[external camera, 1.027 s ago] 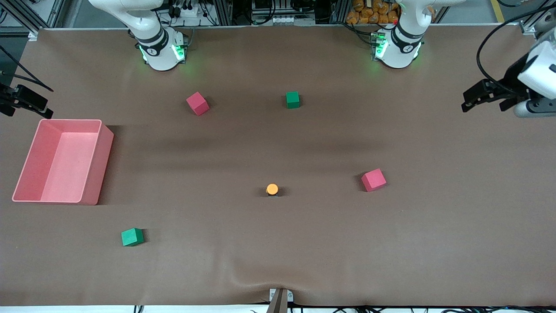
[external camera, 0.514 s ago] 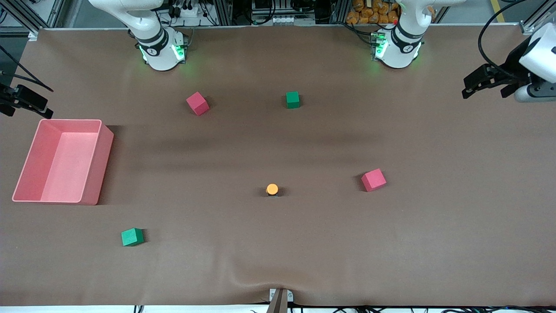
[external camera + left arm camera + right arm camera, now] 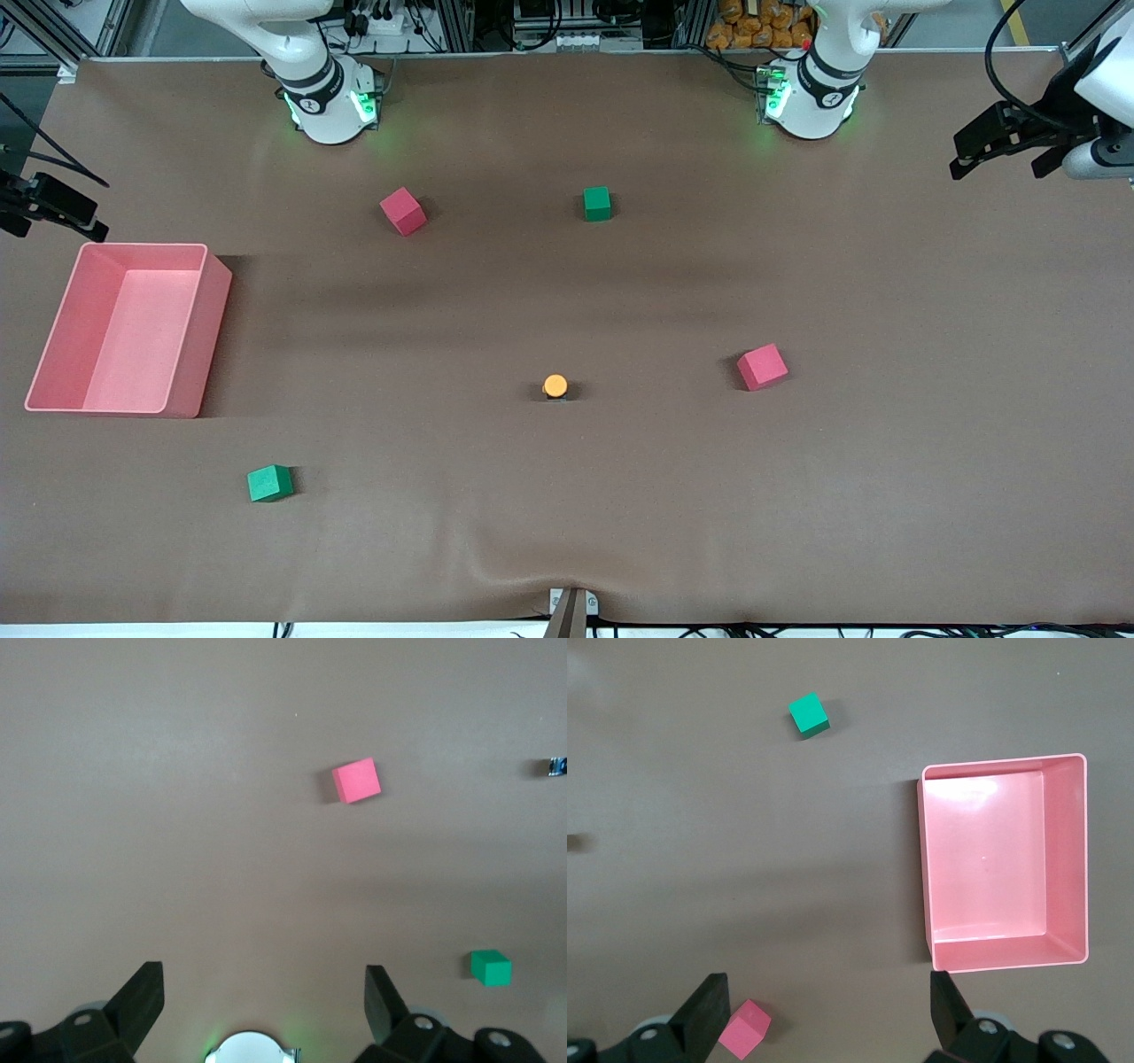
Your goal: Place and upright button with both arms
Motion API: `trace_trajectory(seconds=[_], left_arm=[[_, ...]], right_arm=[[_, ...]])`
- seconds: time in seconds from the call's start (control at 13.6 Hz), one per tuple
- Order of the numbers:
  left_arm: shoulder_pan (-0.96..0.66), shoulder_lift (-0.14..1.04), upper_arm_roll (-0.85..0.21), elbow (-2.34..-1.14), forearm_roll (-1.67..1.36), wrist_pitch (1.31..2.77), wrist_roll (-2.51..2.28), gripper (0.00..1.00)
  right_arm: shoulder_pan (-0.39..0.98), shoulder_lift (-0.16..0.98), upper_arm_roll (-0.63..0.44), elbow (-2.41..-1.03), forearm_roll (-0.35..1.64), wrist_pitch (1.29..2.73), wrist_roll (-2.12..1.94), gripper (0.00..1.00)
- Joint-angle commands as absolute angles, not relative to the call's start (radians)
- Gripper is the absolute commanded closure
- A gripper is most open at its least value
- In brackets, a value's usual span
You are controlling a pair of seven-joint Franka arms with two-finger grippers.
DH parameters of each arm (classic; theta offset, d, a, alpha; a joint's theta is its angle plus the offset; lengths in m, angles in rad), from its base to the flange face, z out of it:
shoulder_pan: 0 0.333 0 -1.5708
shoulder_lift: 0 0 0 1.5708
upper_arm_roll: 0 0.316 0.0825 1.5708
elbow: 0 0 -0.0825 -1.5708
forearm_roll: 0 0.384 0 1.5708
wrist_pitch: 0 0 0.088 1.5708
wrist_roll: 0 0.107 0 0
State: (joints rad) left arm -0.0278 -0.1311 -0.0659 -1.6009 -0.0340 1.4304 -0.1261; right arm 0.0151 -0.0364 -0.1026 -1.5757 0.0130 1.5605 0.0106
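Observation:
The button [image 3: 555, 385] stands upright near the middle of the table, orange cap up on its black body. It also shows at the edge of the left wrist view [image 3: 556, 767]. My left gripper [image 3: 959, 155] is open and empty, high over the left arm's end of the table, apart from the button. In the left wrist view its gripper [image 3: 264, 988] has its jaws wide apart over bare table. My right gripper [image 3: 53, 206] hangs over the right arm's end of the table, above the pink bin. In the right wrist view its gripper [image 3: 828, 997] is open and empty.
A pink bin [image 3: 213, 266] stands at the right arm's end. Two pink cubes [image 3: 762, 366] [image 3: 403, 210] and two green cubes [image 3: 596, 203] [image 3: 269, 483] lie scattered. The wrist views show a pink cube [image 3: 356, 780], a green cube [image 3: 490, 967], the bin [image 3: 921, 859] and a green cube [image 3: 808, 714].
My left gripper has drawn back toward the robots' side of the table at the left arm's end. The right gripper, the button and the cubes have not moved.

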Motion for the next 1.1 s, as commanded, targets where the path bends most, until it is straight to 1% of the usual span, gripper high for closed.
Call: trace_trajectory(seconds=[0.0,0.22,0.59,1.03], left_arm=[[-0.026,-0.147,-0.084,-1.592,0.004,1.408,-0.165,0.0],[-0.02,-0.147,-0.1,-1.595,0.008,1.437,-0.207,0.0],[-0.017,-0.149,-0.095,-1.603,0.008,1.497,-0.206,0.0],[-0.017,-0.121,-0.087,-1.577,0.009,1.502,-0.187,0.0]], right_arm=[[-0.002,-0.048,-0.091,-1.575,0.015,1.552,0.012,0.0],[-0.002,-0.048,-0.091,-1.575,0.015,1.552,0.012,0.0],[-0.002,-0.048,-0.091,-1.575,0.015,1.554,0.011,0.0],[-0.002,-0.048,-0.091,-1.577,0.015,1.552,0.012,0.0]])
